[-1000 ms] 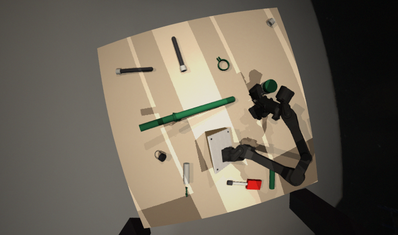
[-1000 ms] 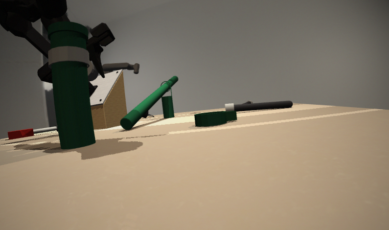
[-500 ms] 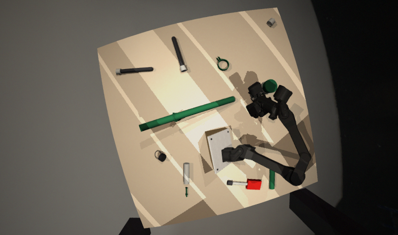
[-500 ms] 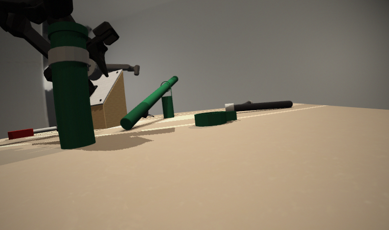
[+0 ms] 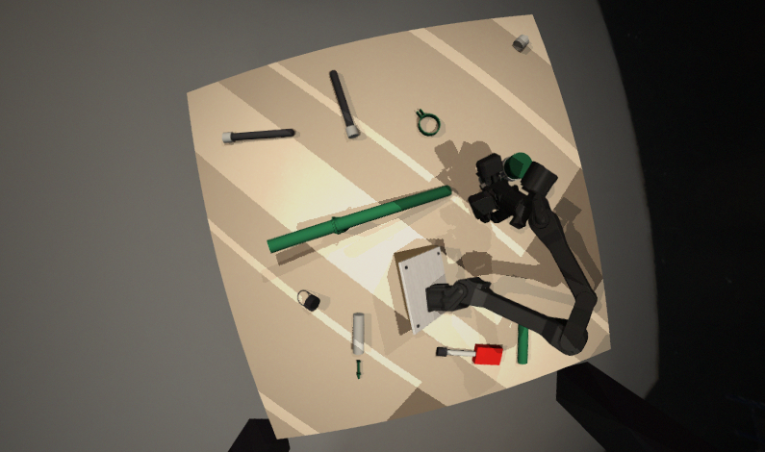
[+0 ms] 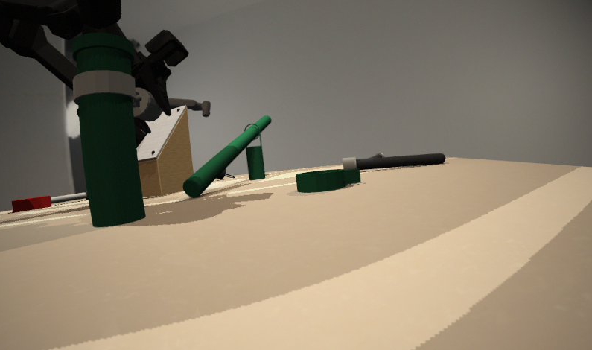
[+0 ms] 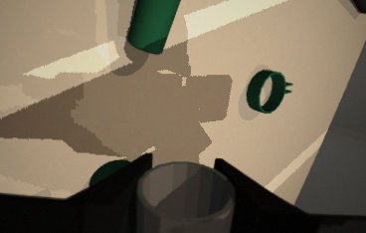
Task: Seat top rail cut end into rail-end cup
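My jaws are clamped on the grey rail-end cup (image 7: pixel 185 196) beside the big post (image 6: pixel 109 152); the cup's mouth is hollow. The green rail (image 5: pixel 359 218) lies apart on the worktop (image 5: pixel 294 168), cut end outside it. No writing is readable.

Grey walls (image 6: pixel 376 65), tan striped tabletop (image 6: pixel 289 261), patchy light

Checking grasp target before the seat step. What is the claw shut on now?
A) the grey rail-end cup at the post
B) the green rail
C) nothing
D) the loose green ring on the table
A: in the wrist view the claw pinches the grey cup, while the rail end lies apart ahead.
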Available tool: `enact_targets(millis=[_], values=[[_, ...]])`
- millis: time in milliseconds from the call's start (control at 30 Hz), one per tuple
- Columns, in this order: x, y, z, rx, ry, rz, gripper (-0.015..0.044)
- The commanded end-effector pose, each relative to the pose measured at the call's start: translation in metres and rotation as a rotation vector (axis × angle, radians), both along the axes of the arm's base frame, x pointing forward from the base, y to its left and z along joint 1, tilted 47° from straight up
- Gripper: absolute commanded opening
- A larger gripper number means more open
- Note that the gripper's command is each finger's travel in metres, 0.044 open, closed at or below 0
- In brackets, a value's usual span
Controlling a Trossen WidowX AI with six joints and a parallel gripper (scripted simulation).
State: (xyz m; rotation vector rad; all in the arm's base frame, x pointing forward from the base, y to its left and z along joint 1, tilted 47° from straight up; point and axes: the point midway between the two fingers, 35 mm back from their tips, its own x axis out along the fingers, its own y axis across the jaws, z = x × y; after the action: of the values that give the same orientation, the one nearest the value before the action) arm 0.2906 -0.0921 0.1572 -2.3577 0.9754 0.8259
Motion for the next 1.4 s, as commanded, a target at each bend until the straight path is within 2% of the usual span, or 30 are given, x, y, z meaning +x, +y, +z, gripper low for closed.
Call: enact_targets(millis=[0, 867, 1367], values=[[0.003, 0.001, -0.002, 0.007, -0.018, -0.018, 0.0000], [0.018, 0.005, -0.004, 0.029, -0.142, -0.132, 0.0000], [0.014, 0.004, -0.003, 0.023, -0.111, -0.103, 0.0000]])
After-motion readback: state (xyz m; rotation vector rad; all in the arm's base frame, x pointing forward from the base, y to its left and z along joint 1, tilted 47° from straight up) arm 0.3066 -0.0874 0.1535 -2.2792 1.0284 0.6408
